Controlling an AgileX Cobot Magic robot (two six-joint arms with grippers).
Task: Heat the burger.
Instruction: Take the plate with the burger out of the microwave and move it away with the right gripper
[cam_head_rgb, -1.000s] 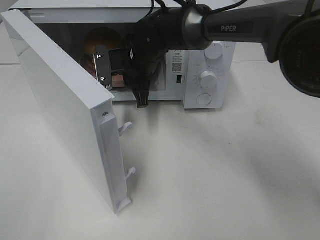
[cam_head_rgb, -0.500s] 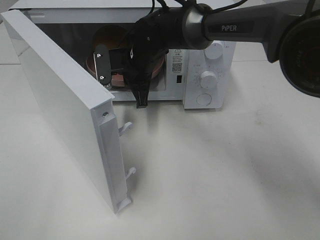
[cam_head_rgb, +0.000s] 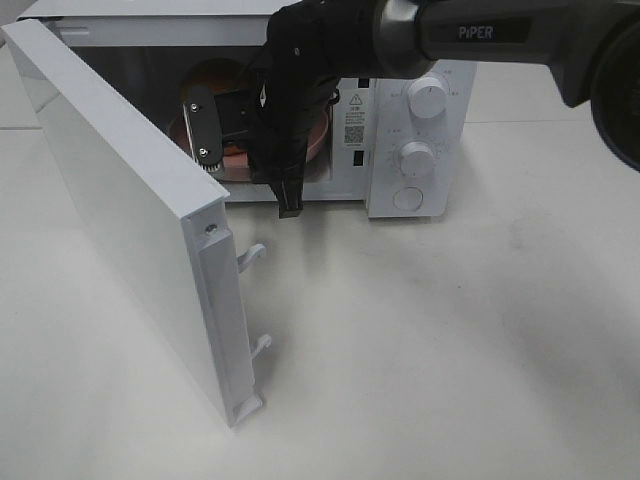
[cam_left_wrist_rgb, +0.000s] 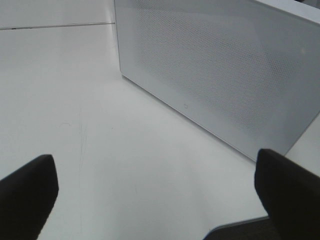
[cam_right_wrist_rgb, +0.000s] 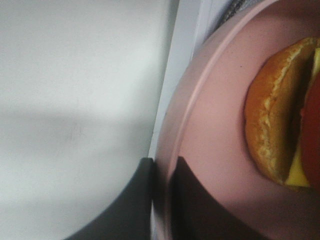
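Note:
The burger lies on a flat pink plate; its brown bun, red and yellow layers show in the right wrist view. My right gripper is shut on the plate's rim, one dark finger on each side of it. In the high view the right gripper reaches into the open white microwave, where it holds the plate with the burger's bun behind the arm. My left gripper is open and empty above the table, beside the microwave door. It is out of the high view.
The microwave door stands open toward the front left, its latch hooks sticking out. The control panel with knobs is right of the cavity. The white table extends in front.
My right arm has risen a little and shifted at the cavity mouth. The plate and burger now show more clearly inside the microwave.

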